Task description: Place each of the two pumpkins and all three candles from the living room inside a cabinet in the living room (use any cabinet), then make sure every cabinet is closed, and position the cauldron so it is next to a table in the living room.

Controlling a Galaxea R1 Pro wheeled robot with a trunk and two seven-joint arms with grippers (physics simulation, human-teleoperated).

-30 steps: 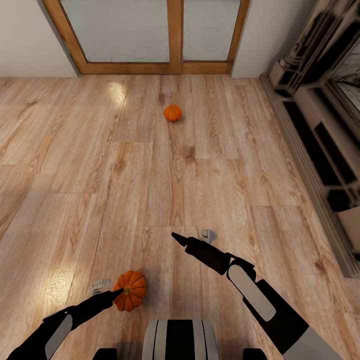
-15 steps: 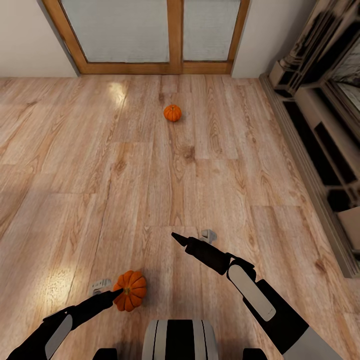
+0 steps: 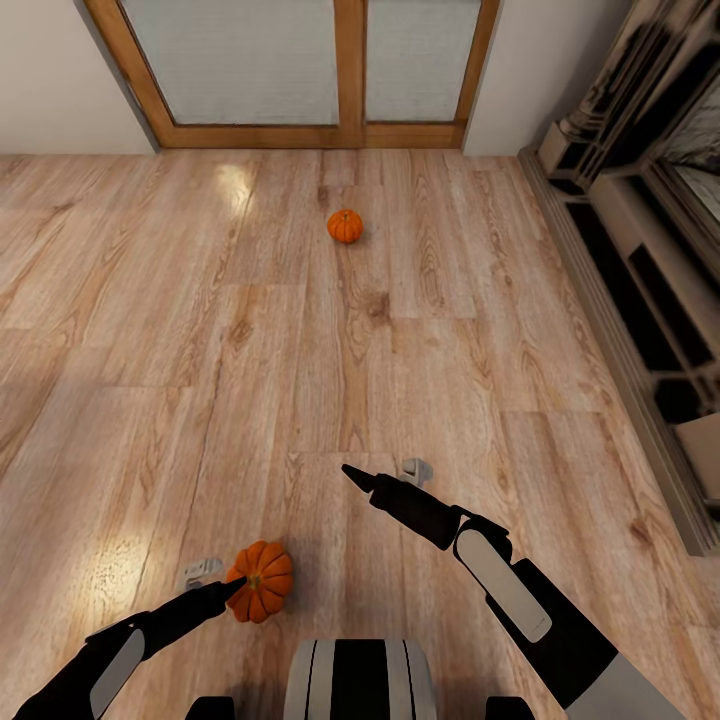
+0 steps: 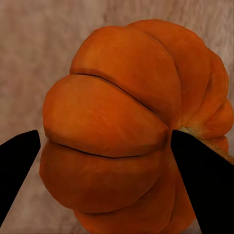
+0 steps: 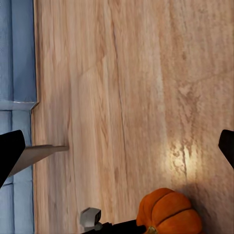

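Left gripper (image 4: 105,146) clamps near pumpkin (image 3: 261,581); right gripper (image 5: 117,146) wide, empty.

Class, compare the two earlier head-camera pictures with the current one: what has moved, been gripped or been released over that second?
Nothing visibly changed. The left gripper still has its fingers either side of the near pumpkin, the right gripper still hangs empty above the wooden floor, and the far pumpkin sits where it was.

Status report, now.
Left claw around near pumpkin, grip unconfirmed. Right claw empty, open. Second pumpkin ahead on floor, path clear.
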